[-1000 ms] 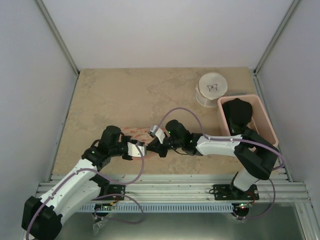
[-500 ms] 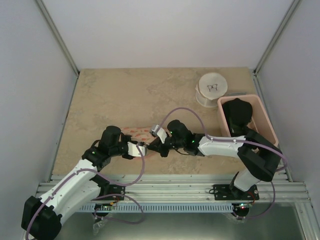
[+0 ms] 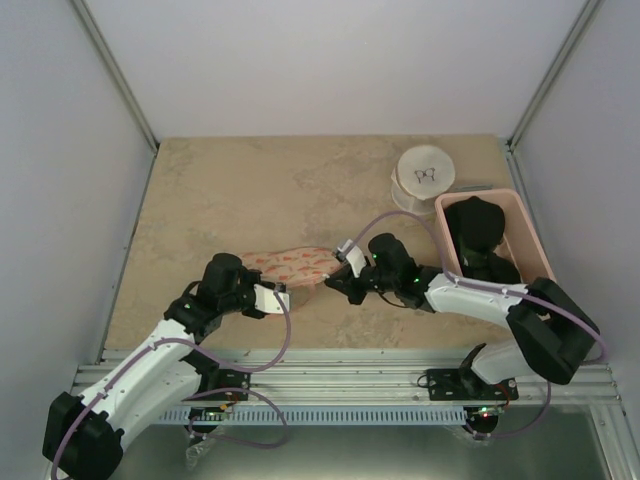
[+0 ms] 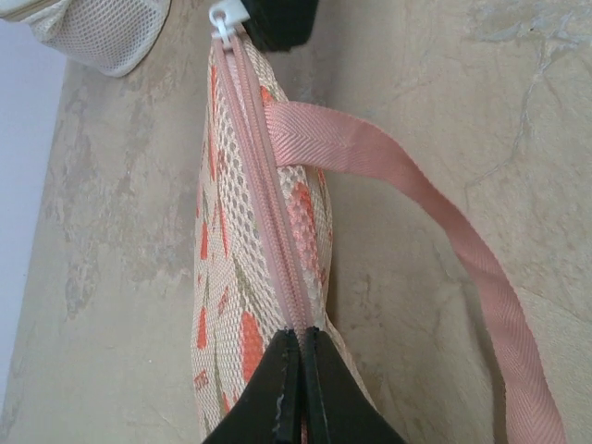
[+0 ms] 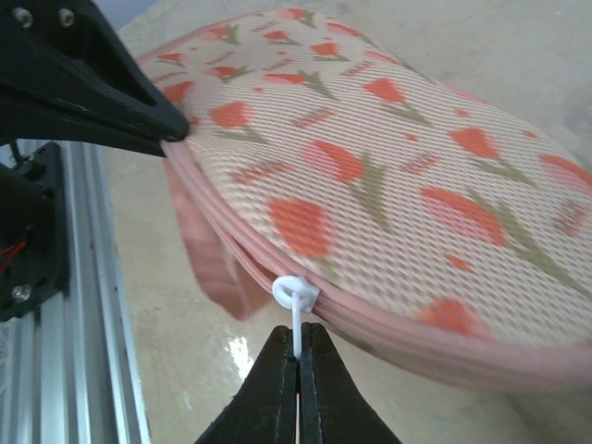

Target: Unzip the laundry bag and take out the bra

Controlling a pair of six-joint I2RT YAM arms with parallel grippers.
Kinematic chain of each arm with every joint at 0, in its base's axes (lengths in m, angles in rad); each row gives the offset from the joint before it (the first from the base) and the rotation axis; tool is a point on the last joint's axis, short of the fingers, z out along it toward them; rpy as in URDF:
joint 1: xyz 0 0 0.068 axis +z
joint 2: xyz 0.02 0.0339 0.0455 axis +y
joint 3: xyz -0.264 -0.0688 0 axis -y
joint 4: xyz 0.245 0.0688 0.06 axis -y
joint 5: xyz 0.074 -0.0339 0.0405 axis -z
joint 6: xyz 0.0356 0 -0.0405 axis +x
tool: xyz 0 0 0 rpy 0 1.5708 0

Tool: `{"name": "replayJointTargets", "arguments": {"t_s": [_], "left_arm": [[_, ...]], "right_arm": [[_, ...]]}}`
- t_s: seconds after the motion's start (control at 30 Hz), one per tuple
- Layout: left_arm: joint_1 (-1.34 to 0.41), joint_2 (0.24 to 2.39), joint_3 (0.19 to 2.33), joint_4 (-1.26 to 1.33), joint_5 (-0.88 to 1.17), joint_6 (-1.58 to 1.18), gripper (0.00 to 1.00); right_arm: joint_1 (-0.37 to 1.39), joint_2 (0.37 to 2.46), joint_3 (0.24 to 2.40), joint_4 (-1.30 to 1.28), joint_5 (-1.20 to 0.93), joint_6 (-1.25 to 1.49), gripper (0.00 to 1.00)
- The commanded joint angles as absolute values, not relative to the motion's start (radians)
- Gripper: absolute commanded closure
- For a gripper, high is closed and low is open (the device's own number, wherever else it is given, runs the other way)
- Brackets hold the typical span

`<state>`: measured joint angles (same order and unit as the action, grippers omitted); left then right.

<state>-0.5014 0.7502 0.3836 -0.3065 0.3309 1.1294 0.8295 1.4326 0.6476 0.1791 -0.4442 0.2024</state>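
The laundry bag (image 3: 290, 265), cream-pink mesh with orange-red print, is held up by its zip edge between my two arms. My left gripper (image 3: 285, 296) is shut on the near end of its pink zip rim (image 4: 277, 240); its tips (image 4: 303, 339) pinch the fabric there. My right gripper (image 5: 298, 340) is shut on the white zipper pull (image 5: 296, 298) at the bag's other end, seen from above at the right gripper (image 3: 332, 284). The zip between the two grips looks open. A pink strap (image 4: 416, 190) trails off the bag. The bra is hidden.
A white round mesh container (image 3: 423, 178) stands at the back right. Beside it a pink bin (image 3: 520, 235) holds a dark garment (image 3: 478, 228). The aluminium rail (image 3: 340, 378) runs along the near table edge. Walls enclose the left, back and right sides.
My left gripper has shut on the bag's near end. My right gripper has moved right with the zipper pull, and more of the bag now shows between the arms.
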Motion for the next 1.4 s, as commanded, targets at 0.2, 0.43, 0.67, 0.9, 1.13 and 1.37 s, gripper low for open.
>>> {"name": "replayJointTargets", "arguments": {"t_s": [0.2,0.43,0.67,0.9,1.13,1.37], "left_arm": [[-0.501,0.735,0.357,-0.328,0.229,1.161,1.00],[-0.480,0.741,0.403,-0.419,0.298,1.166,0.76],[-0.519,0.685,0.493,-0.518,0.644,1.044,0.29],[-0.610,0.721,0.453,-0.390,0.572,0.878,0.35],[-0.614,0.744,0.420,-0.298,0.490,0.862,0.52],[-0.616,0.742,0.414,-0.302,0.493,0.868,0.78]], "right_arm": [[0.727,1.363,0.584,0.119,-0.457,0.156,0.99],[0.744,1.381,0.588,0.147,-0.502,0.172,1.00],[0.860,1.403,0.649,0.153,-0.498,0.179,0.99],[0.946,1.437,0.714,0.162,-0.494,0.202,0.99],[0.983,1.451,0.740,0.153,-0.494,0.188,1.00],[0.984,1.439,0.743,0.144,-0.492,0.180,0.99]]}}
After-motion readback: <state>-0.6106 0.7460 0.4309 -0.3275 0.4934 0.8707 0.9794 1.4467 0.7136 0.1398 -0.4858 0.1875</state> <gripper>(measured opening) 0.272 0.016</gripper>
